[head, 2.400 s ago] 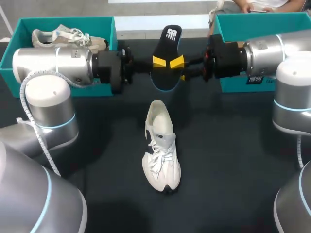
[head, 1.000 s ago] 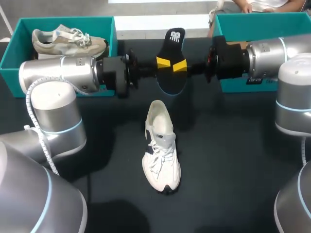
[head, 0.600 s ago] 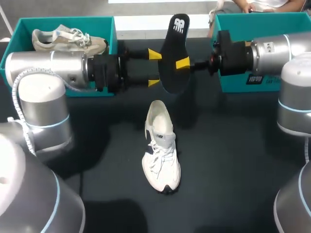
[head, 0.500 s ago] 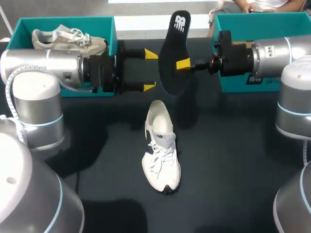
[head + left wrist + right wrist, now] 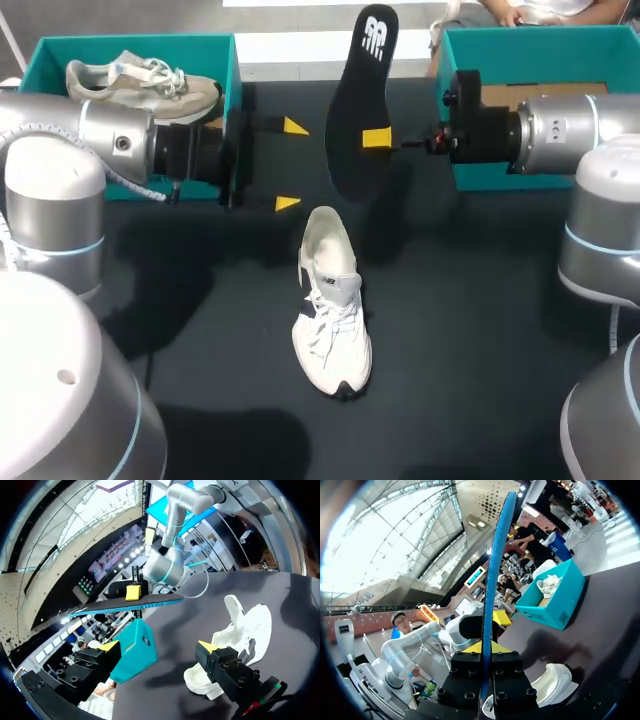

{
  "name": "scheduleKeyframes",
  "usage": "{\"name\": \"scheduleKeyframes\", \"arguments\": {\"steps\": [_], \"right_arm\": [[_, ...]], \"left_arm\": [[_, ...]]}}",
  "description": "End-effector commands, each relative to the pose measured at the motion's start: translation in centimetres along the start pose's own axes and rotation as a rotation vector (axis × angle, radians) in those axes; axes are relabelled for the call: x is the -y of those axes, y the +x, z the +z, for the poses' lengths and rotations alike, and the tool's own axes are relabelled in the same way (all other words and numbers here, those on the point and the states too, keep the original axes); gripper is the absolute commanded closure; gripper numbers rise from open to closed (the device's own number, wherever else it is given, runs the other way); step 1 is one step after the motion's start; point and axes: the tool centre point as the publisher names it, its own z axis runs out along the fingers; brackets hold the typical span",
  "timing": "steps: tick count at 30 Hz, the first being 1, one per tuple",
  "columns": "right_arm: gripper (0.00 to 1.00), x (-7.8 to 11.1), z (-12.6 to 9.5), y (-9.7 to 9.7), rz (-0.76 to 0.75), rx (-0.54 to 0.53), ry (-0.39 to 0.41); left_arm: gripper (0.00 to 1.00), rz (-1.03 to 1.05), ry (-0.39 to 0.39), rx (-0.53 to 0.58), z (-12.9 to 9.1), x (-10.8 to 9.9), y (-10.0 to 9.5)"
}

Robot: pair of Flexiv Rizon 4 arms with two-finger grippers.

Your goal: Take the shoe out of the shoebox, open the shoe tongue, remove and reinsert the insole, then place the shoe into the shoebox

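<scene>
Right jaws pinching insole [image 5: 358,100], left jaws spread beside it, white shoe [image 5: 331,320] nearby, beige shoe [image 5: 140,82] in box [image 5: 60,43]

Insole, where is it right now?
Head view: the insole is gripped by the right hand at the far middle, beyond the white shoe, beside the open left hand.

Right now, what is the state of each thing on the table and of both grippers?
black foam insole: held off the table.
white lace-up sneaker: standing on its sole, ungripped.
left teal cardboard shoebox: open, beige sneaker inside.
right teal cardboard shoebox: open.
left gripper: jaws open, empty.
right gripper: jaws shut on the insole.
</scene>
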Motion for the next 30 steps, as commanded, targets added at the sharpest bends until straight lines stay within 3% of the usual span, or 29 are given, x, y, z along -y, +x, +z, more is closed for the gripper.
{"name": "scheduleKeyframes", "arguments": {"steps": [1,5,12,23,30], "right_arm": [[1.00,0.0,0.2,0.0,0.000,0.003,0.001],[1.00,0.0,0.2,0.0,0.000,0.003,0.001],[1.00,1.2,1.0,-3.0,-0.184,0.018,-0.024],[1.00,4.0,2.9,-5.5,-0.280,0.019,0.066],[1.00,5.9,3.3,-6.3,-0.288,0.068,0.093]], "left_arm": [[0.00,-0.104,-0.026,-0.058,0.0,0.4,-0.4],[0.00,-0.137,-0.033,-0.086,0.1,0.0,0.6],[0.00,-0.166,-0.057,-0.076,-1.4,-1.7,3.6],[0.00,-0.180,-0.126,-0.101,-1.5,-4.4,8.3],[0.00,-0.210,-0.144,-0.097,-1.7,-5.6,9.9]]}}
